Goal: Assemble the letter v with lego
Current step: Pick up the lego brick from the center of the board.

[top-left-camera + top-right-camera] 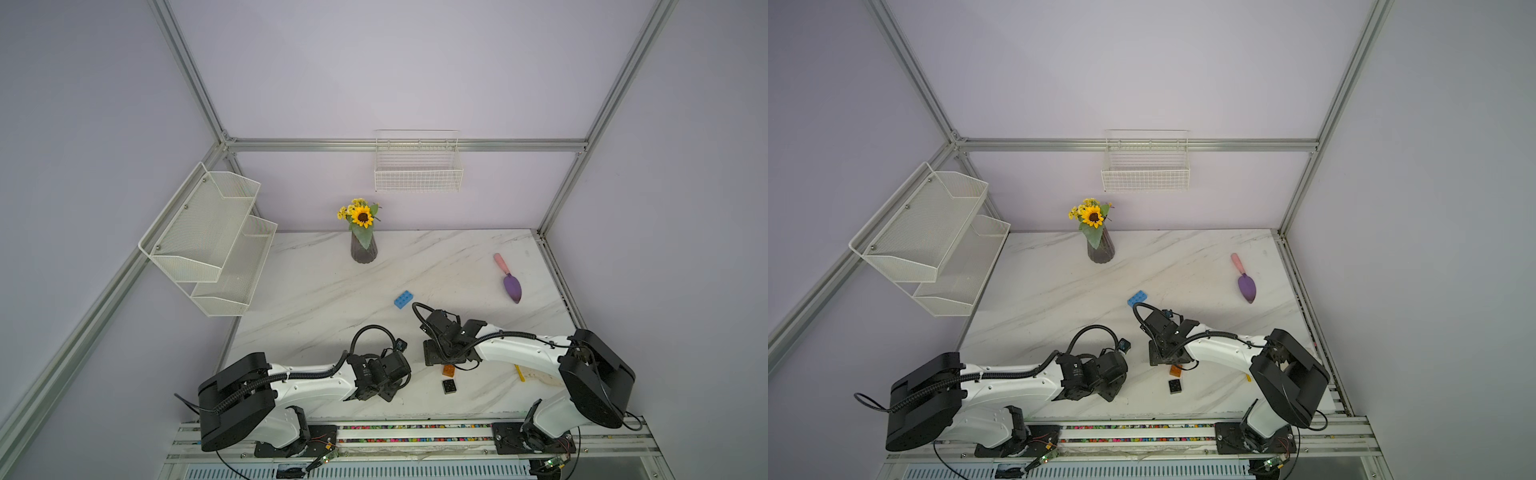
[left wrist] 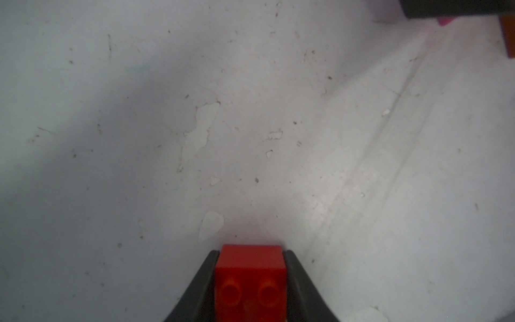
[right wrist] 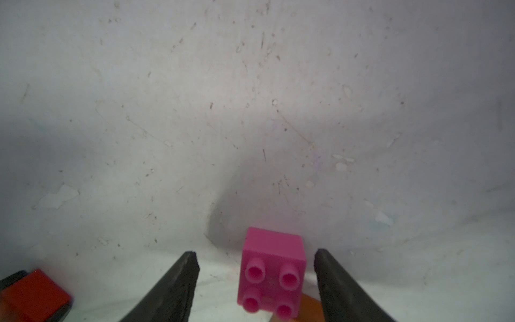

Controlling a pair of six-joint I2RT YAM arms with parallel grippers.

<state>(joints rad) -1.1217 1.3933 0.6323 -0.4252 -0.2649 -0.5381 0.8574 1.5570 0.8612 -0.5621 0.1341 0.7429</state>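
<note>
Lego [image 1: 403,299] in five pieces on the marble bench [image 1: 316,291], lower centre of both top views.

Blue brick [image 1: 1137,298]: the long one, flat, studs up, just above the right arm's wrist in frame, apart from the rest.

Red brick [image 2: 250,278]: bottom centre of the left wrist view, clamped between the two fingers of the left hand [image 2: 250,252], studs toward the camera.

Pink brick [image 3: 273,273]: bottom centre of the right wrist view, between the spread fingers of the right hand [image 3: 255,252], a gap on each side, no contact.

Orange brick [image 1: 448,370]: just below the right hand in a top view, close by the pink; touching or not, cannot tell.

Black brick [image 1: 449,386]: just below the orange, a small gap between.

Purple trowel [image 1: 509,280]: right of frame, well apart. Vase of sunflowers [image 1: 363,232]: back of the bench.
</note>
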